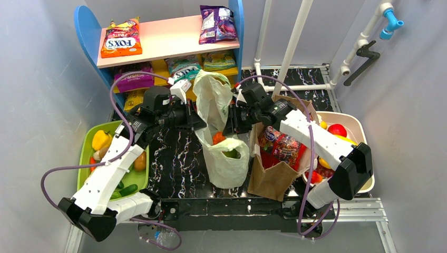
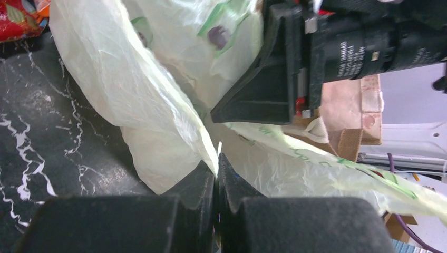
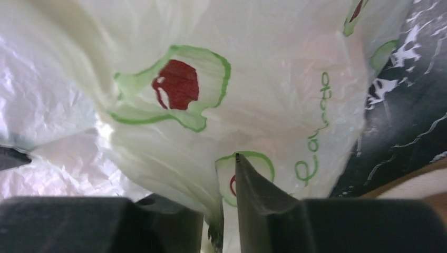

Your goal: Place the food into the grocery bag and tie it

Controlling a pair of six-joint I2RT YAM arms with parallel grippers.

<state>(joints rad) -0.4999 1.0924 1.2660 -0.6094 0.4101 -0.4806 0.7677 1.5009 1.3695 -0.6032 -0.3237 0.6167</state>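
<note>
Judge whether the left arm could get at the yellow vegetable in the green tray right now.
Probably not at once: the left gripper is shut on the grocery bag. The yellow vegetable itself lies uncovered beside that arm.

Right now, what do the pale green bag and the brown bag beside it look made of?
The grocery bag looks like thin plastic film: translucent, slightly glossy, finely crinkled, with orange and green food showing through. The brown bag is probably kraft paper: matte, stiff, standing with sharp creases.
</note>
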